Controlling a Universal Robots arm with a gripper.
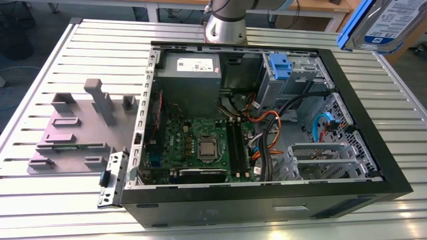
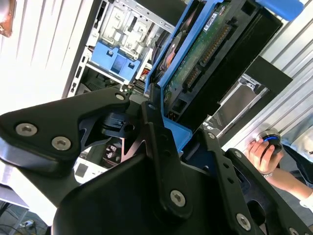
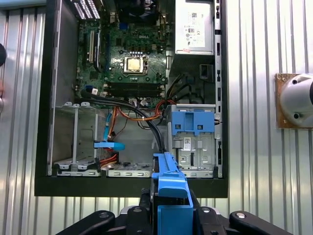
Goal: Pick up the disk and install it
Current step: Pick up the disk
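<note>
We log the disk (image 1: 385, 21) off the surface, aloft at the exterior view's upper right, past the far corner of the open computer case (image 1: 267, 207). It has a silver body with a white-and-blue label on its face. A blue carrier bracket (image 1: 347, 36) runs along its edge. The pose is tilted, not level.

In the second wrist view we see the disk (image 2: 205, 54) from its underside: a green circuit board and a dark connector row, framed by the blue carrier and clamped between the black jaws.

In the first wrist view the disk (image 3: 168, 183) appears edge-on, with the blue carrier toward the camera. It sits over the case's black wall, above the case and not inside it.
</note>
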